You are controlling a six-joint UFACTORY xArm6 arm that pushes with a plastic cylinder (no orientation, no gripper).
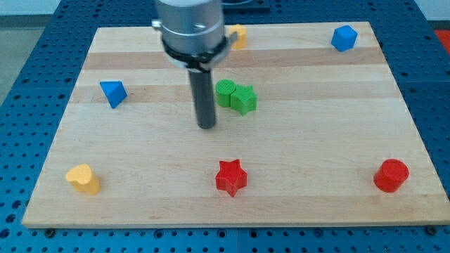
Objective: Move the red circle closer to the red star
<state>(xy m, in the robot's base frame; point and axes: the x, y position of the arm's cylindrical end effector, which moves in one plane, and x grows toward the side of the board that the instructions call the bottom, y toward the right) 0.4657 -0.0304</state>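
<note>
The red circle (391, 175) sits near the view's bottom right corner of the wooden board (140, 147). The red star (230, 177) lies at the bottom centre, far to the circle's left. My tip (207, 126) is on the board above and slightly left of the red star, and below-left of the green pair. It touches no block.
A green circle (225, 92) and a green star (244, 99) sit touching near the centre. A blue triangle (112, 93) is at the left. A yellow heart (83, 178) is at the bottom left. A yellow block (238, 35) and a blue block (344, 37) are along the top.
</note>
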